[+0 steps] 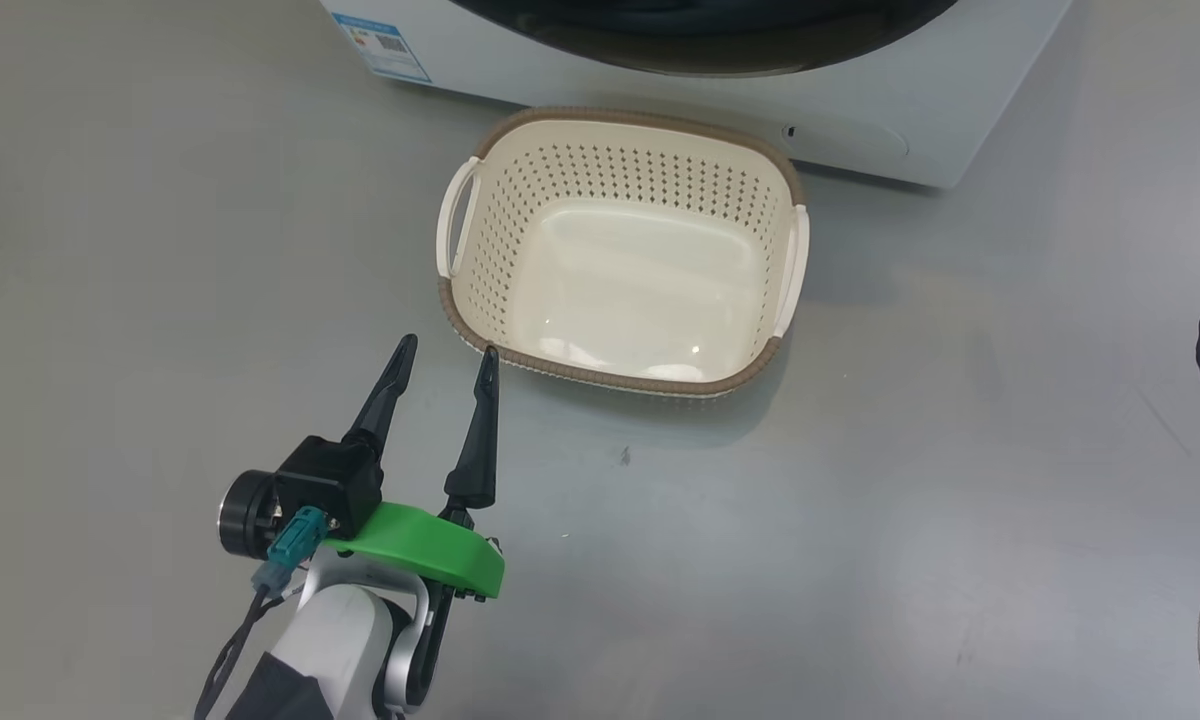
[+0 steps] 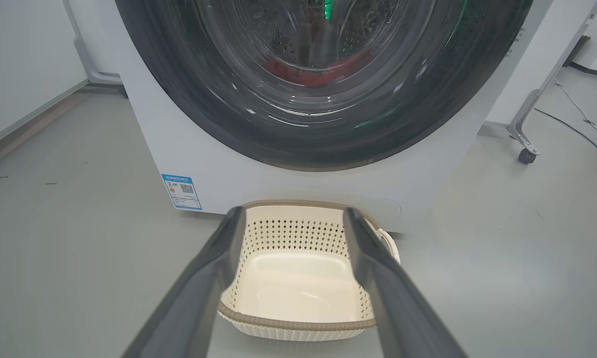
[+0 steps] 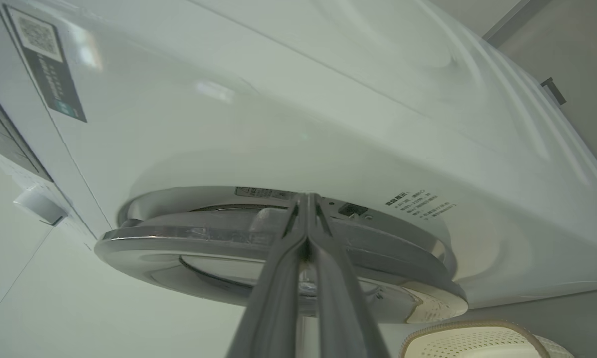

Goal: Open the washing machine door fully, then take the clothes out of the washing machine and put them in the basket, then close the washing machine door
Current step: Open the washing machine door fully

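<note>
Lab or test space: washing machine (image 2: 169,149) on bare grey floor (image 1: 860,550), castored metal frame (image 2: 537,94)

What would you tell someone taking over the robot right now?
Left pincer: open, empty, over the floor by the basket.
Right pincer: shut, tips at the washing machine door edge.
Clothes: red, inside, seen through the door.
Basket: empty, on the floor in front of the washing machine.
Done: nothing finished; door not swung open.
Left: open door fully, move clothes into basket, close door.
</note>
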`<state>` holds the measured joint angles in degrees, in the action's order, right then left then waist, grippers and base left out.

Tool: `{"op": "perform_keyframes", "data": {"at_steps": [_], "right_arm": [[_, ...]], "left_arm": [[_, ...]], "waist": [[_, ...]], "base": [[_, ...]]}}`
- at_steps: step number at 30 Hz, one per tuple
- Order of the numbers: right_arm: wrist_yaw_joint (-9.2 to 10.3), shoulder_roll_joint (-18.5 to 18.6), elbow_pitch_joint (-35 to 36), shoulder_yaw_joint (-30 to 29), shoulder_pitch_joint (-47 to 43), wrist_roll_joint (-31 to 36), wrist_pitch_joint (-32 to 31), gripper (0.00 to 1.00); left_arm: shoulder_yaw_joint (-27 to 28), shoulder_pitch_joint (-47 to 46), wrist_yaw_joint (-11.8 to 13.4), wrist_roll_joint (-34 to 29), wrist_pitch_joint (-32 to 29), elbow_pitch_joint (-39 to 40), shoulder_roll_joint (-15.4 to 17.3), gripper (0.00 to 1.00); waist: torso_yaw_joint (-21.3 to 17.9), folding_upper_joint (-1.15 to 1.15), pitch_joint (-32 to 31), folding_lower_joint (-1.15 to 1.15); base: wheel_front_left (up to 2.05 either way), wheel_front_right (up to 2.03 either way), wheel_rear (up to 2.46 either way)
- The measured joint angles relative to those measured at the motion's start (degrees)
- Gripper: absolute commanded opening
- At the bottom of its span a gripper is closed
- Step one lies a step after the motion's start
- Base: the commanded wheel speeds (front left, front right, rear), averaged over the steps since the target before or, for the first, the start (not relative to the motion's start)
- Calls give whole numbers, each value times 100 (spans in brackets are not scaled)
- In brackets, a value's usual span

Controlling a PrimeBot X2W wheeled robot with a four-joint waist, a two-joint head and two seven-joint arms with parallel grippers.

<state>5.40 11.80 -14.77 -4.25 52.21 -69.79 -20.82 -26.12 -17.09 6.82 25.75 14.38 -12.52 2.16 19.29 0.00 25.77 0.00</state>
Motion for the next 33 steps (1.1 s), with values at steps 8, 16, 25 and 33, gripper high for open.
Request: {"op": "perform_keyframes", "data": {"at_steps": [8,16,25,33], "right_arm": [[81,30,-399,51,521,-185,-474,0],[131,122,-697,102,843,-218,-712,0],[136,175,-951,99,1327,-230,-873,0],[142,166,-1255,36,1562,-403,-1061,0]], "left_arm": [[-57,-133,0,96,2,-1,-19,100],[-174,-181,0,148,5,-29,-38,100],[-145,-231,0,-22,5,-82,-53,100],[-149,-258,0,-64,5,-84,-59,100]], "waist": [[256,0,311,0],[462,0,452,0],[645,0,575,0],[680,0,609,0]], "base": [[0,0,0],[0,0,0],[0,0,0],[0,0,0]]}}
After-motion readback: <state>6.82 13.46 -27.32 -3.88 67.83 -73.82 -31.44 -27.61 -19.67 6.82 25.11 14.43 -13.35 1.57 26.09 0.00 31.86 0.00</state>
